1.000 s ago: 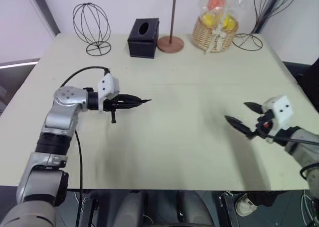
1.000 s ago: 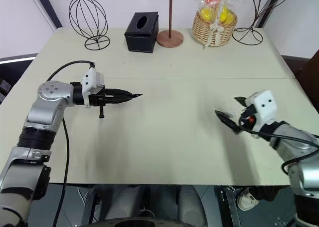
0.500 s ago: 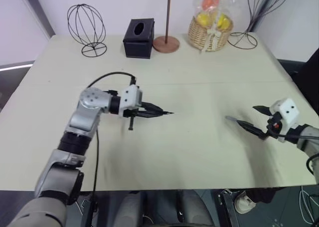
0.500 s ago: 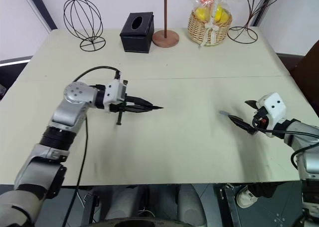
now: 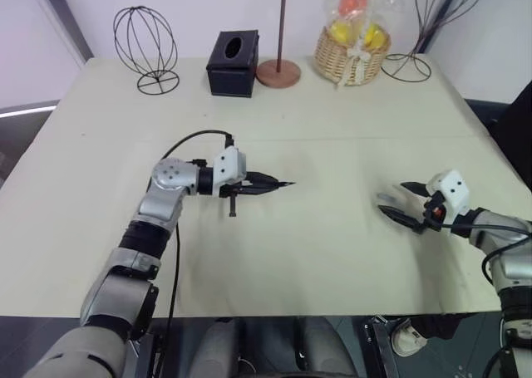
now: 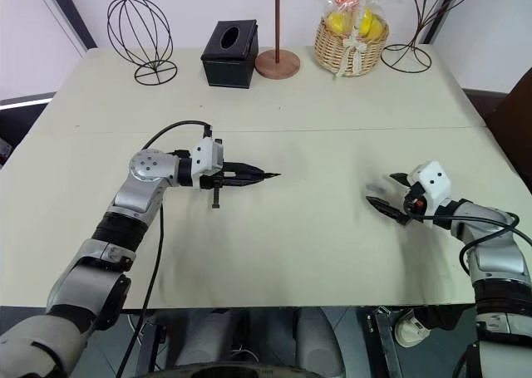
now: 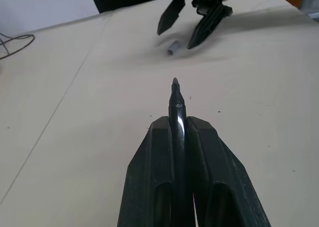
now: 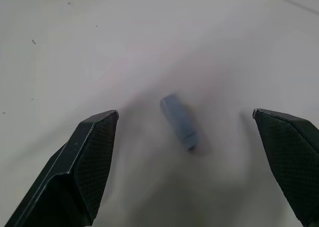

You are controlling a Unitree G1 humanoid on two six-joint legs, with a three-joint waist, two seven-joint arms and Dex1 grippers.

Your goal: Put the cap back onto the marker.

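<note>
Right gripper (image 8: 184, 157) — jaws spread wide, empty, straddling the one cap (image 8: 179, 120), which lies loose on the surface (image 5: 316, 245) between them, evidently lined up for pickup. Left gripper (image 7: 175, 132) — jaws clamped on the one marker (image 7: 175, 100), tip projecting beyond them toward the cap, presumably presented for capping. Count: one cap, one marker, two grippers.

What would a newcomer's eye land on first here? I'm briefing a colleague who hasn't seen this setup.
Probably the left pincer at mid-table, shut on the black marker, whose pointed tip juts out toward the right arm. Next, the right pincer, open, with the tiny grey cap lying on the pale table between its fingers.
</note>
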